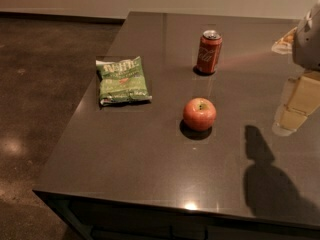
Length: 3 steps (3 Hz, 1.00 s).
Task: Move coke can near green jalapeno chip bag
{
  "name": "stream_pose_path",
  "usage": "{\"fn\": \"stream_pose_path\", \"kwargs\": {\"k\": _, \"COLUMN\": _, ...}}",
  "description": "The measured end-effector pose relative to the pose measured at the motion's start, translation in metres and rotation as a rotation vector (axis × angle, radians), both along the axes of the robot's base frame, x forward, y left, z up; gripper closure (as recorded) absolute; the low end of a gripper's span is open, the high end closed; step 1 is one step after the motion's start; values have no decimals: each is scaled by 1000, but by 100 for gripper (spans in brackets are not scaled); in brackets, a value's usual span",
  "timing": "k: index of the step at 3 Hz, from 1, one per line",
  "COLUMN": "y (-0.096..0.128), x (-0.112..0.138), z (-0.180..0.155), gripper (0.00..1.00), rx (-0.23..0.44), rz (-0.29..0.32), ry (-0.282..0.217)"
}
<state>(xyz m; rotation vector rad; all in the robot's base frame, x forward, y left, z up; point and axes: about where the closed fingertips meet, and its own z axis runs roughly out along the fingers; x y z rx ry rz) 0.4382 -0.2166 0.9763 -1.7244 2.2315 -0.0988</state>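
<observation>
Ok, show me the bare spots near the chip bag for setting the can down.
Bare counter lies between the green jalapeno chip bag and the coke can, and across the front strip below bag and apple. Tightest: the can-to-apple gap. The gripper hangs at the right edge.

On the table (150, 174) the coke can (209, 53) stands upright toward the far side, with the apple (199, 114) nearer, almost straight in front of it. The jalapeno chip bag (122, 80) lies flat by the left edge, well apart from both. The gripper (286, 125) hangs over the right side, right of the apple.
</observation>
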Motion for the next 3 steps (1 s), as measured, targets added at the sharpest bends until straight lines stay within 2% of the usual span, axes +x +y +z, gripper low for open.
{"fn": "stream_pose_path", "kwargs": {"k": 2, "y": 1, "x": 6, "z": 2, "gripper": 0, "rx": 13, "rz": -14, "ry": -8}}
{"fn": "stream_pose_path", "kwargs": {"k": 3, "y": 2, "x": 31, "z": 2, "gripper": 0, "rx": 51, "rz": -71, "ry": -32}}
